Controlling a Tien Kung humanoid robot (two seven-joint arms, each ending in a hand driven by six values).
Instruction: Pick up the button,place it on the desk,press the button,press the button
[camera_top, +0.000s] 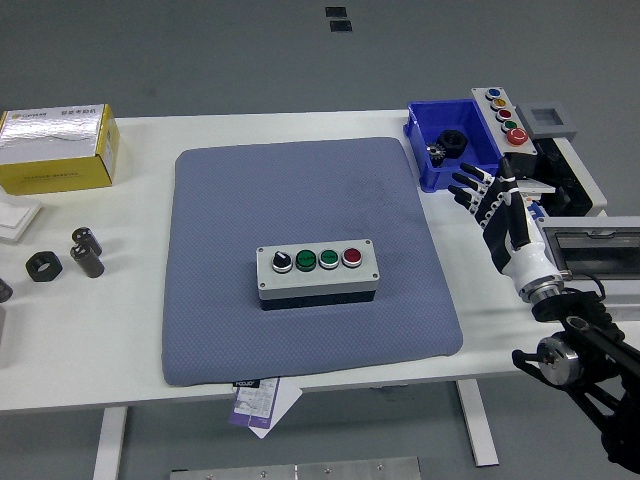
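A grey button box (317, 273) lies flat in the middle of the blue-grey mat (230, 200), showing a black knob, two green buttons and a red button (352, 257). My right hand (487, 196) hovers over the table to the right of the mat, just below the blue bin, its fingers spread and holding nothing. It is well apart from the box. The right arm (580, 360) runs down to the lower right corner. The left arm is out of view.
A blue bin (450, 145) with a black part stands at the back right, beside a second button panel (502, 115) and grey metal fixtures (590, 250). A yellow box (58, 150) and a black nut and a few dark cylindrical parts lie at the left. A paper tag (262, 402) hangs off the near edge.
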